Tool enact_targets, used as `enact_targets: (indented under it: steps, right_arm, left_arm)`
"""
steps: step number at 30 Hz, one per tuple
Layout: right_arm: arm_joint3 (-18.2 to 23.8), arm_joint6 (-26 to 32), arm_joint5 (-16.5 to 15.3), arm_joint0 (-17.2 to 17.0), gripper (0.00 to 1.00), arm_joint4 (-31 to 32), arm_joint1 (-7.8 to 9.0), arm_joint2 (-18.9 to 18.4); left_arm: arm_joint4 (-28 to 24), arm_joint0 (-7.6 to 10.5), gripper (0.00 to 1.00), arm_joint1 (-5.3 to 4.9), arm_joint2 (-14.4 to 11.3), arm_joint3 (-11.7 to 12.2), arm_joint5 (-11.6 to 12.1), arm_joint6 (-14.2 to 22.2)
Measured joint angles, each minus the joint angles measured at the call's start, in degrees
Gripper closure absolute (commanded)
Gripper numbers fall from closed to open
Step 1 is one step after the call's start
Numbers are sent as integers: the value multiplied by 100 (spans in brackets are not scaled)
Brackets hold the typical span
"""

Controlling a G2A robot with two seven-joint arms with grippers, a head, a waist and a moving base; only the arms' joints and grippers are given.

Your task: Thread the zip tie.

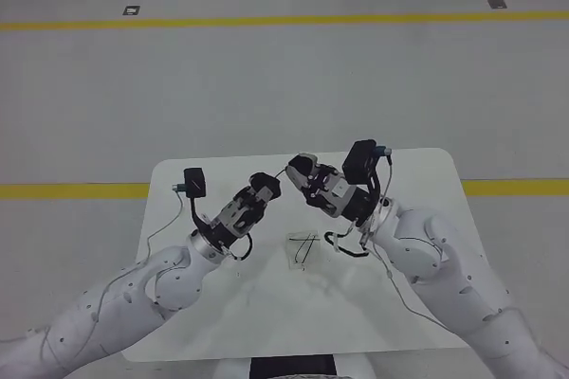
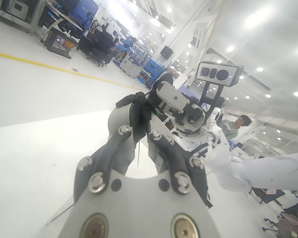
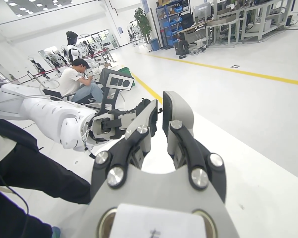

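Top view first: I've got both arms up over the table (image 1: 294,313), tips almost nose to nose beyond the spare ties (image 1: 303,248) lying flat on it. My left gripper (image 1: 269,183) is beyond the spare ties and off to their left. My right gripper (image 1: 295,169) is straight beyond them and a touch farther out.

On the left wrist view, the left fingers are clenched on the zip tie (image 2: 138,152). A thin strand runs back from the pinch toward the wrist, and a finer bit pokes out ahead toward the right gripper.

On the right wrist view, the right fingers are drawn in to a narrow slit with a small dark bit bridging it. I read that as a pinch on the tie's other end, though it is too small to be sure.

So the tie's long axis runs gripper to gripper, across and slightly away from the spare ties. Neither arm has to reach for it. I judge the coming move turns on lining tip and head up along that one line, and any twist between the two wrists could make the tip skate past the slot.
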State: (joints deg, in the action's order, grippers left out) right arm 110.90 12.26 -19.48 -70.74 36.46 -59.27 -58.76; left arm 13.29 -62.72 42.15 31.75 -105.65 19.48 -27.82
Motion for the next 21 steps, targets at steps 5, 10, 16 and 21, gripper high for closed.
enact_targets:
  steps: [5, 10, 16, 21]
  right_arm:
    - [-82, -27, 0, -8, 0, -11, 25, -177]
    - [-132, -35, 0, -85, 0, -30, 38, -381]
    - [-141, 14, 42, -176, 0, 2, 25, -488]
    - [-151, 20, 110, -216, 0, -22, 12, -500]
  left_arm:
    - [360, -34, 100, -12, 130, 165, 0, 34]
    - [847, -89, 100, -31, 273, 250, 0, 22]
    - [1667, -195, 100, -40, 441, 368, -34, -23]
    - [2000, -292, 100, -20, 514, 321, -403, 96]
